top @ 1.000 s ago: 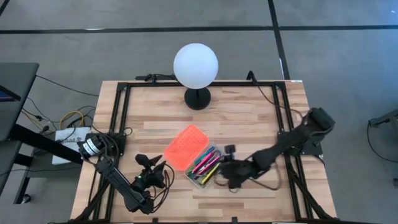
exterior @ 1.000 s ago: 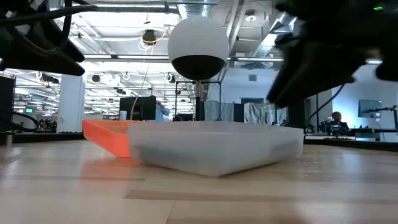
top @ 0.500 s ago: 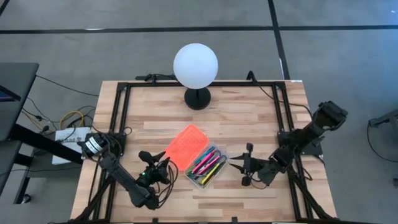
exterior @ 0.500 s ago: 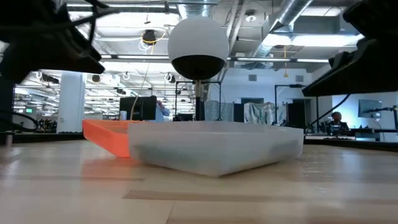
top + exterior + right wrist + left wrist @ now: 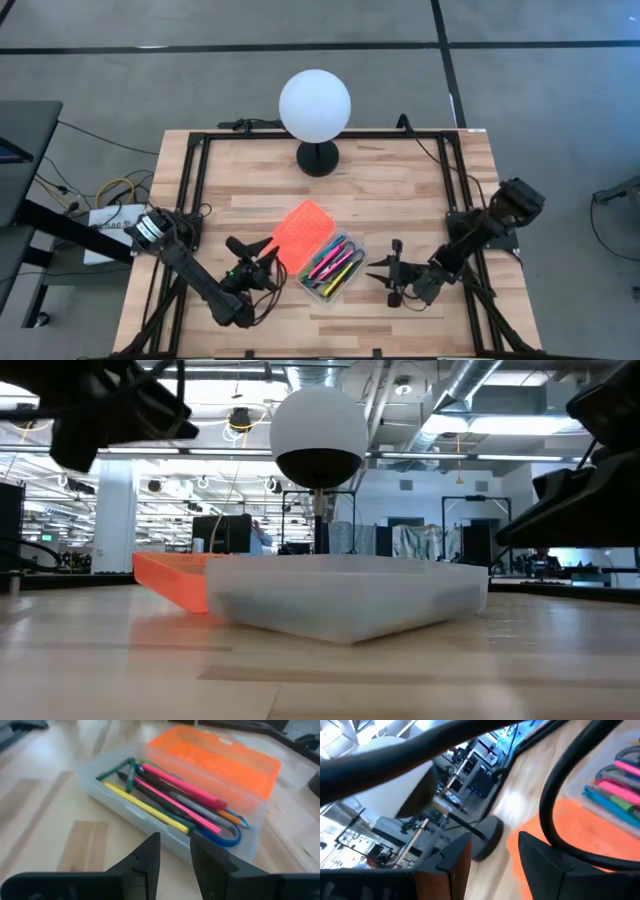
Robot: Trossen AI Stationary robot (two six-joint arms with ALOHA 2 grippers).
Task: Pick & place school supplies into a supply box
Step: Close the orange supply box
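The supply box (image 5: 331, 266) sits open near the table's middle, its clear body flat on the wood. Its orange lid (image 5: 299, 233) is folded back toward the far left. Pink, yellow, green and dark pens (image 5: 170, 800) lie in it, along with blue scissor handles (image 5: 231, 836). My right gripper (image 5: 384, 279) hovers open to the right of the box, pointing at it (image 5: 175, 845). My left gripper (image 5: 260, 263) hovers open just left of the lid (image 5: 495, 847). Neither gripper holds anything.
A white globe lamp (image 5: 315, 105) on a black base (image 5: 318, 158) stands at the table's far middle. Black frame rails (image 5: 196, 190) run along the table's left, right and far edges. Bare wood lies near the box's front side (image 5: 340, 315).
My right gripper has drawn back from the box's right end toward the table's right edge, and now hovers a short way off. My left gripper has crept a little toward the orange lid. The box and its contents have stayed where they were.
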